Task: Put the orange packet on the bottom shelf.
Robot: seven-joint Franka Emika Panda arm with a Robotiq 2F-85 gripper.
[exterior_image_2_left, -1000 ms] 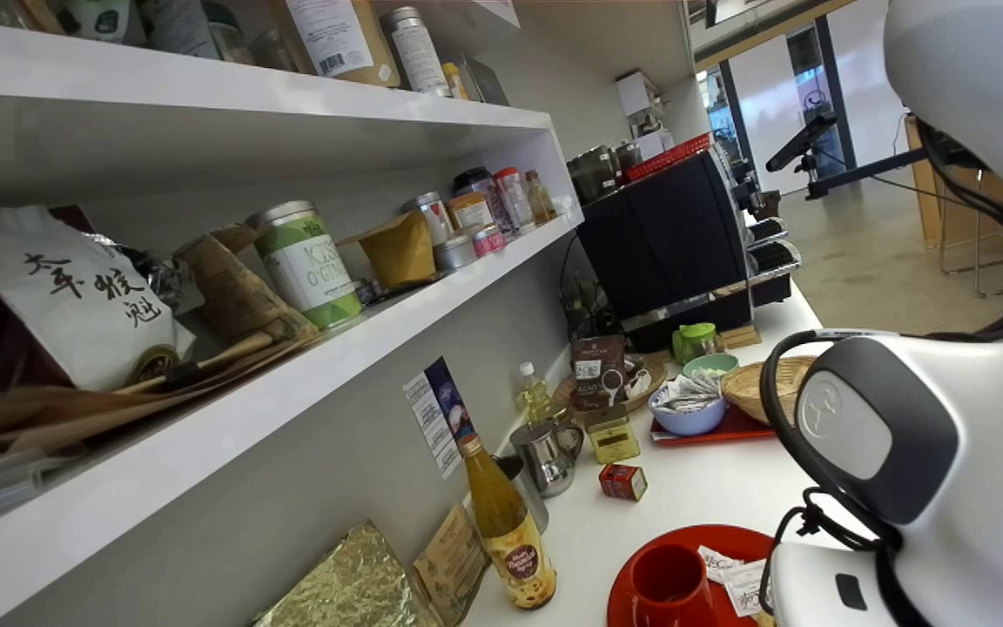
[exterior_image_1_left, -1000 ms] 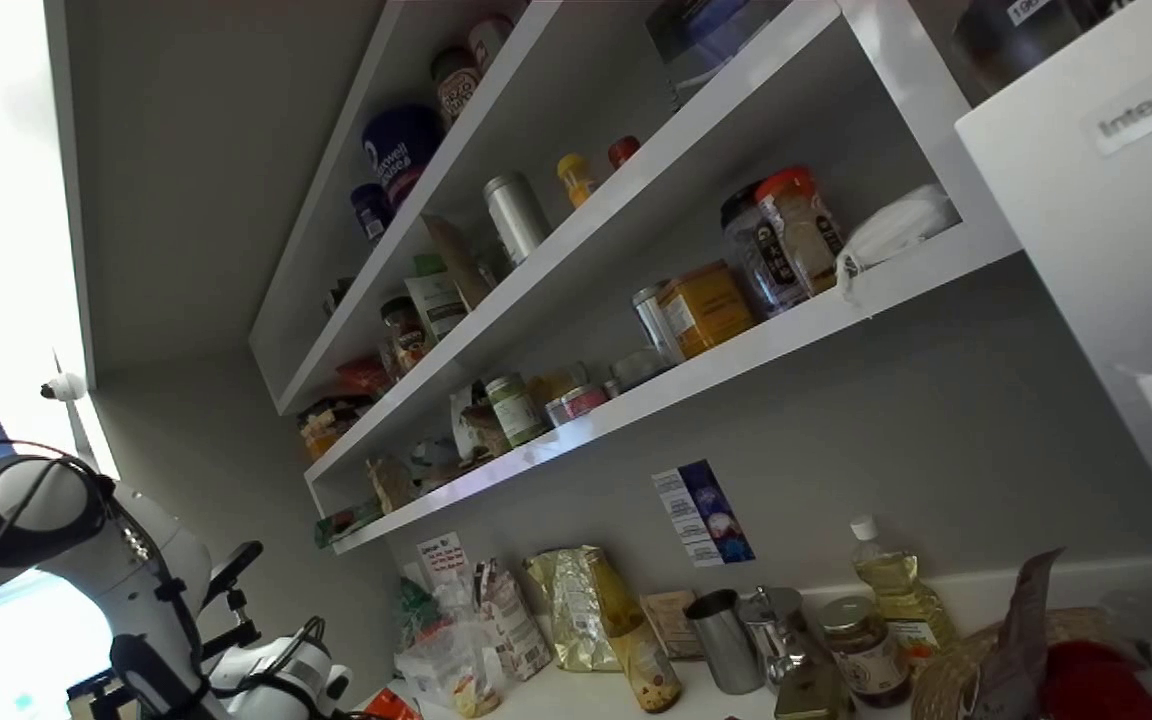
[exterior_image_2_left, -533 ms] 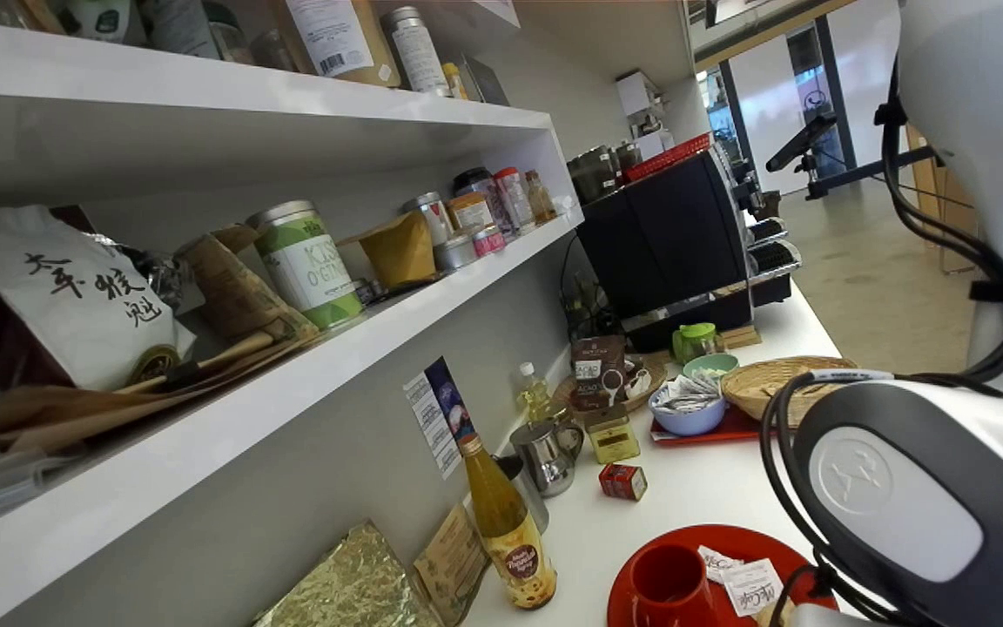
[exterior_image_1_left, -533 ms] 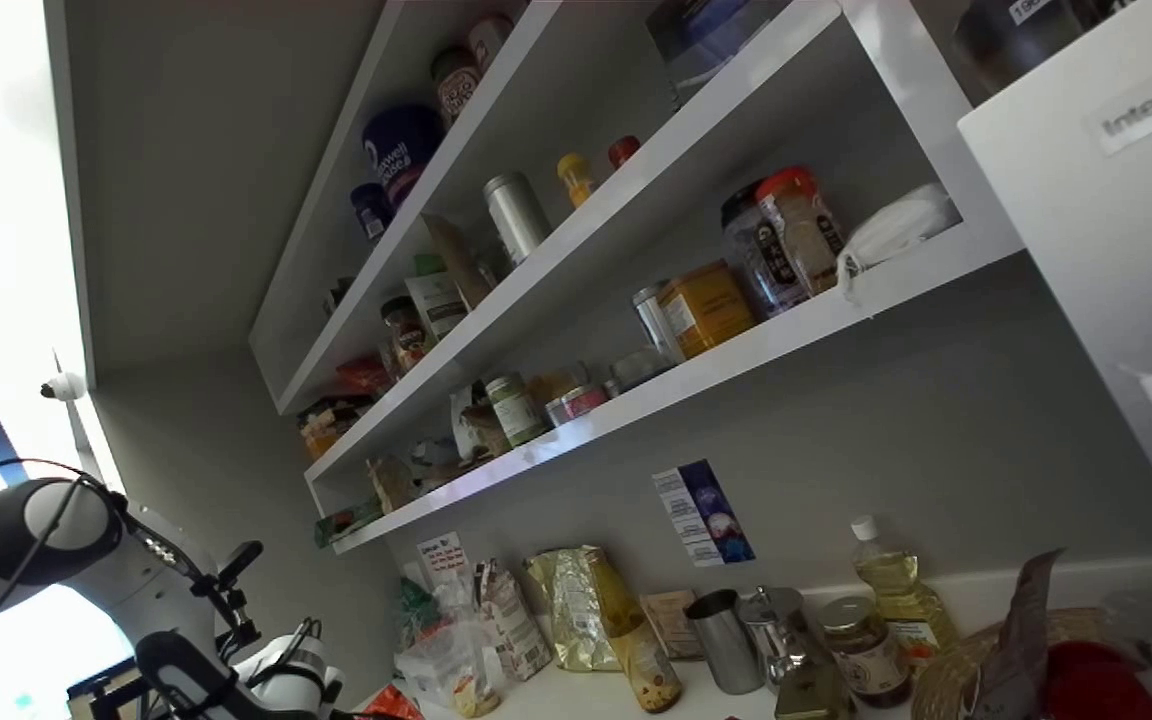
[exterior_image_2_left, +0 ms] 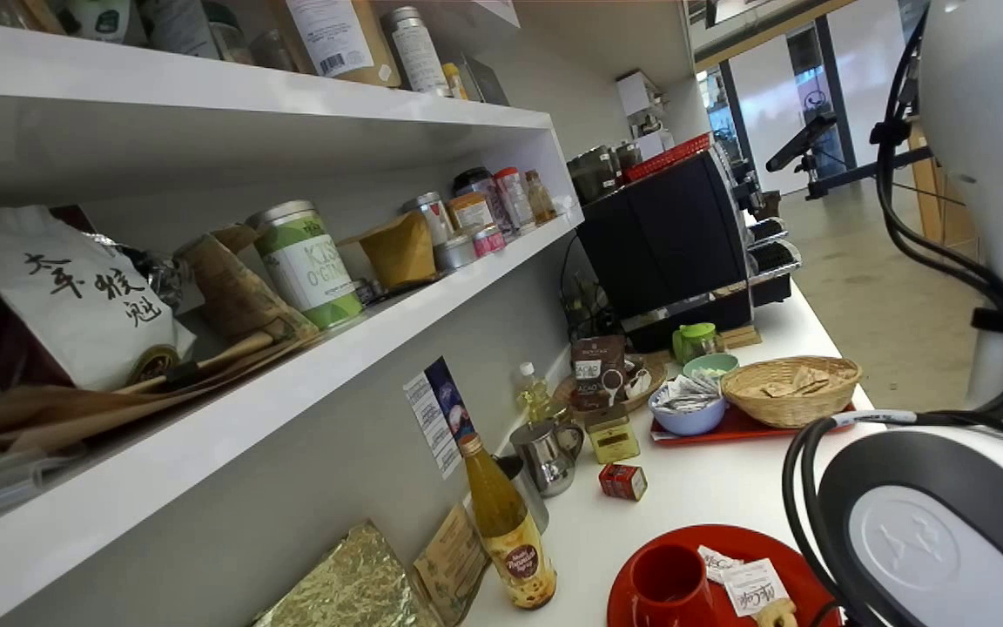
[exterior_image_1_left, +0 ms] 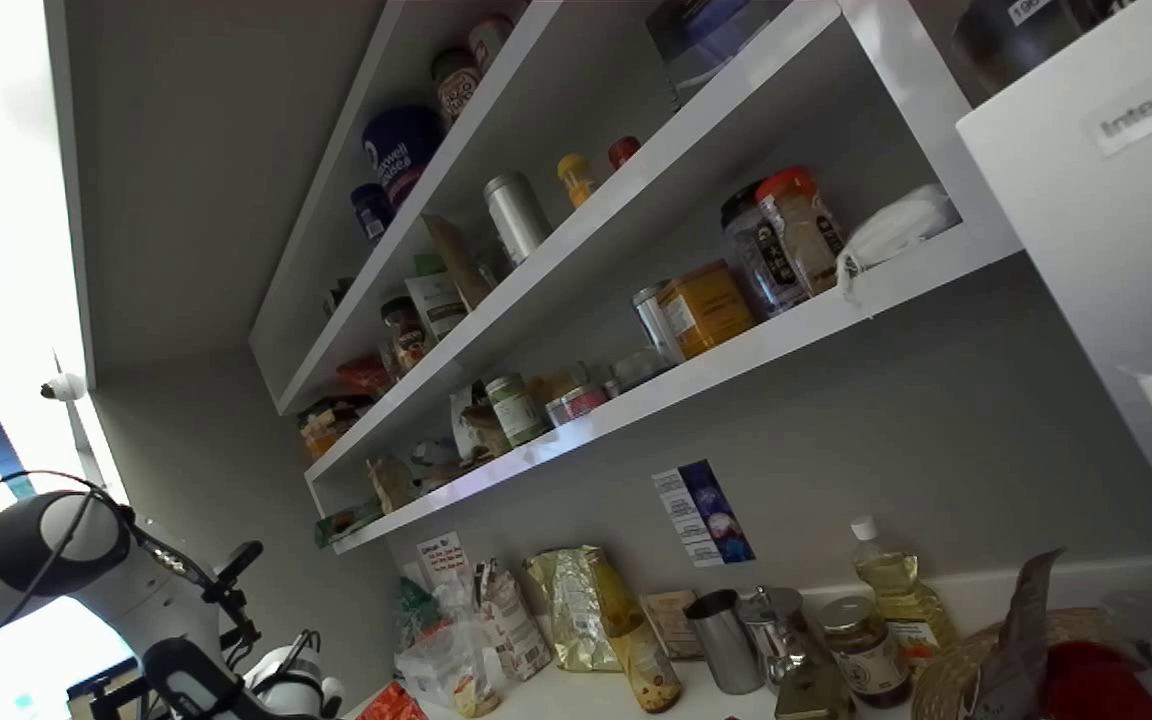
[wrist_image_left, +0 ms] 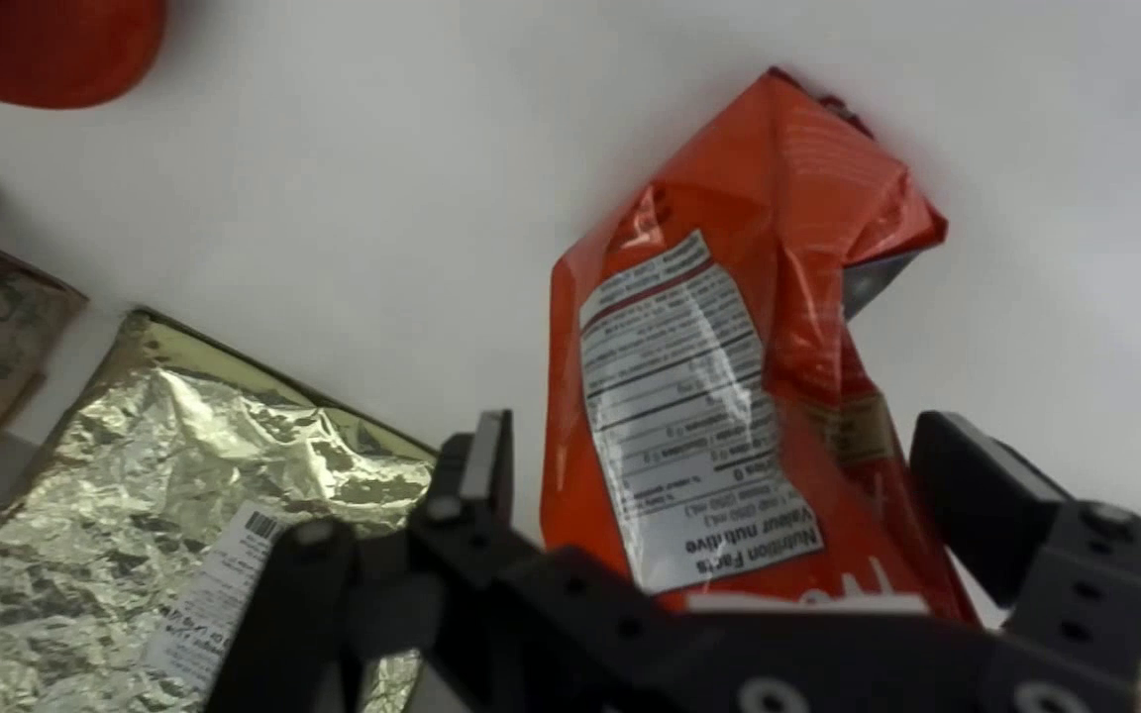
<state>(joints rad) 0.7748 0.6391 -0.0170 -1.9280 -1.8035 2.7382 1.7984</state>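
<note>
In an exterior view, most of the packet is cut off by the lower edge, left of the gold bag; the end of the arm runs out of frame there too. A clear bag stands between packet and gold bag, holding something yellowish, hard to make out. The shelf runs above the gold bag.

In an exterior view, the lower edge crops the gold bag, and the arm hides part of the counter, well to its right. A bottle stands near the gold bag. Farther right of it, a plate, cropped below, carries a cup and sachets. Well beyond the gold bag, a bowl is heaped with pale wrappers. Higher than it, a white pouch, a brown bag and a green tin crowd the shelf.

In the wrist view, the packet lies on the counter, right of the gold bag, its near end hidden behind the gripper. The gripper is unclenched, fingers spread to either side of the packet; whether one touches it, I cannot tell. The gripper partly covers the gold bag too.
</note>
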